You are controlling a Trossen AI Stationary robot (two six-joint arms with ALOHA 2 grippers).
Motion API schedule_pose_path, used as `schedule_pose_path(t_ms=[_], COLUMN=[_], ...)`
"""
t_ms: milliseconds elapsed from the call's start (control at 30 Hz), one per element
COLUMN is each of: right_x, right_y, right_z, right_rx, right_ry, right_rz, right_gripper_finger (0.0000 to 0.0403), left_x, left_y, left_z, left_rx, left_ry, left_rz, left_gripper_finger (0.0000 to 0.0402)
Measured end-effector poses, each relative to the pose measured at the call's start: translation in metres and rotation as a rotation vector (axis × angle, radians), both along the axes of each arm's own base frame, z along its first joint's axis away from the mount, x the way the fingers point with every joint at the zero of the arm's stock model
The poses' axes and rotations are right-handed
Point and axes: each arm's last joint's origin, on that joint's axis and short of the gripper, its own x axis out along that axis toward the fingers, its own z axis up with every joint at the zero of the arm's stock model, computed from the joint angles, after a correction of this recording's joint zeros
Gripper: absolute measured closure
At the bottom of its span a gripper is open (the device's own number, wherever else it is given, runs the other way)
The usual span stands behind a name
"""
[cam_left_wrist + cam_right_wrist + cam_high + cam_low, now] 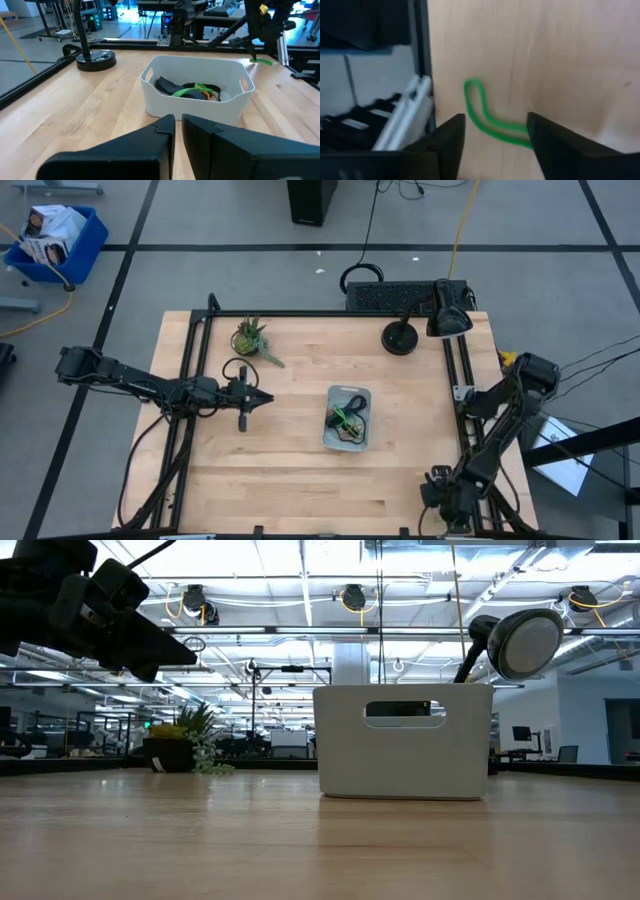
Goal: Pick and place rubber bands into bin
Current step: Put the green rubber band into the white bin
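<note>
The bin (348, 418) sat at the bench's (300, 490) centre, holding black, green and orange rubber bands (187, 90). The left gripper (262, 398) hovered at the bin's nine o'clock, fingers (150, 145) nearly pressed together, holding nothing. The right gripper (495, 145) hung over the bench's four o'clock edge, fingers spread, straddling a green rubber band (487, 117) lying on the wood.

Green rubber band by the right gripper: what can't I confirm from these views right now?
- Green rubber band: right wrist view, blurred; one end runs behind a finger, so contact with it is unclear.
- High view: that band is too small to find near the right gripper.
- Low view: bin wall hides its contents.
- Left wrist view: bands in the bin overlap, uncountable.
</note>
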Motion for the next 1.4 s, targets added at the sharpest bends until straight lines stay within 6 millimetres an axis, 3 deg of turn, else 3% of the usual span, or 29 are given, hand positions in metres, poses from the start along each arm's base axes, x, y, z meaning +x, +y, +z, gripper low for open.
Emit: schedule_pose_path(t_ms=[100, 233, 533, 833, 1000, 1200, 1300, 1400], right_x=[-0.008, -0.019, -0.034, -0.037, -0.037, -0.038, -0.035, -0.026], right_y=[0.007, 0.016, 0.023, 0.021, 0.019, 0.017, 0.015, 0.010], right_z=[-0.008, -0.017, -0.046, -0.048, -0.049, -0.049, -0.047, -0.028], right_rx=[-0.029, -0.095, -0.277, -0.350, -0.362, -0.377, -0.373, -0.384], right_ry=[0.014, -0.002, -0.036, -0.097, -0.072, -0.039, -0.023, -0.015], right_rz=[0.035, 0.079, 0.234, 0.255, 0.243, 0.235, 0.223, 0.234], right_gripper_finger=[0.0175, 0.0164, 0.0188, 0.0207, 0.0254, 0.0381, 0.0393, 0.0401], left_x=[0.000, 0.000, 0.000, 0.000, 0.000, 0.000, 0.000, 0.000], left_y=[0.000, 0.001, 0.001, 0.001, 0.001, 0.001, 0.001, 0.001], left_z=[0.000, 0.000, -0.001, -0.001, -0.001, -0.001, -0.001, -0.001], left_rx=[0.001, 0.004, 0.004, -0.007, -0.015, -0.018, -0.018, -0.020], left_ry=[0.003, 0.005, 0.005, 0.012, 0.010, 0.010, 0.010, 0.009], left_rz=[0.001, 0.022, 0.033, 0.046, 0.048, 0.049, 0.049, 0.049], left_gripper_finger=[0.0360, 0.0360, 0.0360, 0.0360, 0.0360, 0.0360, 0.0360, 0.0360])
